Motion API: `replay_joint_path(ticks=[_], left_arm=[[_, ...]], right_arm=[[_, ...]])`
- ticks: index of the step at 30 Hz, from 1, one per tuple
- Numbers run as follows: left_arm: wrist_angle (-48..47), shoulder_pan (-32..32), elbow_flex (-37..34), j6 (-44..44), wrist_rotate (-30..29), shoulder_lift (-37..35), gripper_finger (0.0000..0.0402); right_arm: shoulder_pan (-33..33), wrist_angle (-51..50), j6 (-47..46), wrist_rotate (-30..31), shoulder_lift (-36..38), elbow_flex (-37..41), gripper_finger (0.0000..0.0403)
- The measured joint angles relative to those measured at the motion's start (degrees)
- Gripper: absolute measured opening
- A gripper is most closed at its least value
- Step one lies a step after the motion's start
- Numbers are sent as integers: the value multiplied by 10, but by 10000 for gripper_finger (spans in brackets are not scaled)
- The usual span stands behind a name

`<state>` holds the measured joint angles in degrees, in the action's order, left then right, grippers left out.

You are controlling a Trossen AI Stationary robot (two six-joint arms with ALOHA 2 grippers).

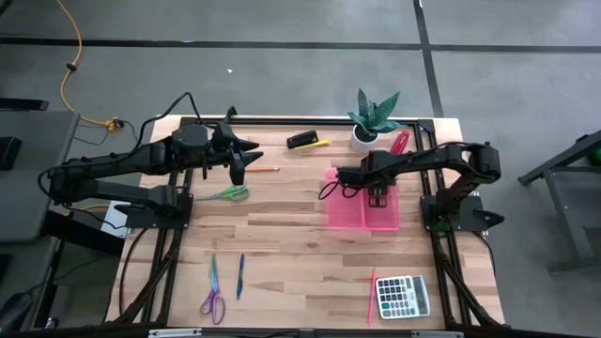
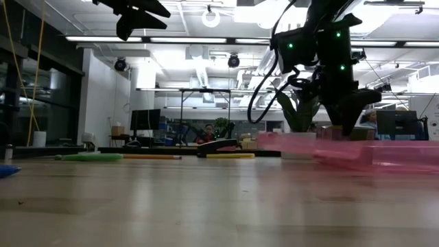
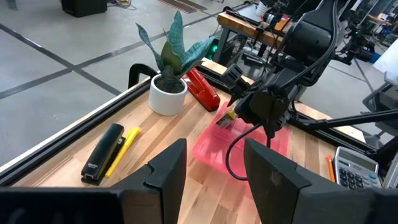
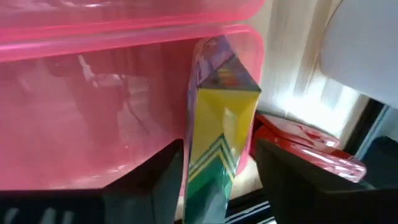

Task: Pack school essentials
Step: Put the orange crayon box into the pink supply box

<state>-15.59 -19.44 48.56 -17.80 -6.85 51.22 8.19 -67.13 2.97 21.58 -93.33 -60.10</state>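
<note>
my right hand (image 4: 211, 180) opens around the yellow-green crayon box (image 4: 221, 118) upright in the pink tray (image 1: 362, 211). my left hand (image 1: 246, 160) hangs with fingers parted above the counter (image 1: 300, 253), near the green-handled scissors (image 1: 228, 194).

No legible text on any object.

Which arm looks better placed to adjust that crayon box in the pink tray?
The right. Its gripper is opening around the crayon box in the pink tray. The left gripper hangs empty and open, away near the green-handled scissors.
</note>
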Motion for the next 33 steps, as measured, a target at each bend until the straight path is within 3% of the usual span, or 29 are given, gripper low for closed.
replay_joint_path(ticks=[11,17,23,27,31,33], left_arm=[[0,0,0,0,1,0,147],[0,0,0,0,1,0,147],[0,0,0,0,1,0,147],[0,0,0,0,1,0,147],[0,0,0,0,1,0,147],[0,0,0,0,1,0,147]], right_arm=[[-27,-10,-53,-66,83,0,206],[-59,4,-147,-107,136,4,206],[-112,86,-253,-136,209,90,200],[-129,114,-298,-158,249,158,151],[-130,159,-309,-189,259,211,45],[-127,195,-292,-203,257,228,12]])
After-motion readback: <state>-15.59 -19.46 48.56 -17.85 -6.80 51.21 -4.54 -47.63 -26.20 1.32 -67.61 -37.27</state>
